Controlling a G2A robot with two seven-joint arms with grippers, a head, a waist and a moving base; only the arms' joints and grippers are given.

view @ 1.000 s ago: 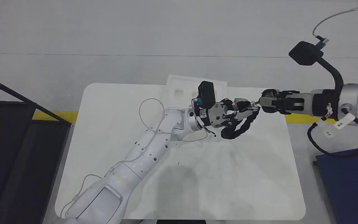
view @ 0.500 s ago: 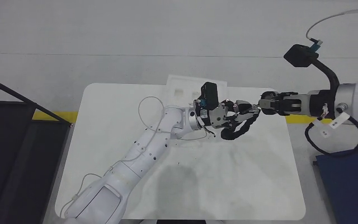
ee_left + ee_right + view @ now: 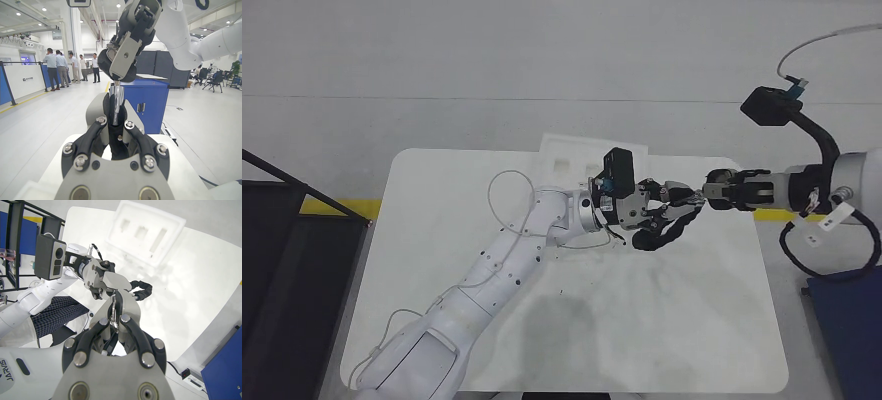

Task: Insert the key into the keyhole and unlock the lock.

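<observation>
Above the far right part of the table, my left gripper (image 3: 672,195) is shut on the lock, a chrome cylinder (image 3: 116,98) whose black sleeved cable loop (image 3: 667,232) hangs below it. My right gripper (image 3: 705,190) comes in from the right, shut on the flat metal key (image 3: 113,310). In the left wrist view the key's blade (image 3: 117,82) touches the cylinder's end face, directly beneath the right gripper (image 3: 121,74). How deep the blade sits in the keyhole is hidden. The right wrist view shows the left gripper (image 3: 111,286) and the cable loop (image 3: 144,290) just beyond the key.
A white foam tray (image 3: 577,155) with several recesses lies at the far edge of the white table (image 3: 462,220). A dark rack stands off the table's left side and a blue cabinet (image 3: 852,330) off its right. Bare tabletop lies under both grippers.
My right gripper has stayed almost in place but its wrist has turned, swinging its camera to the left. The left gripper has stayed almost in place.
</observation>
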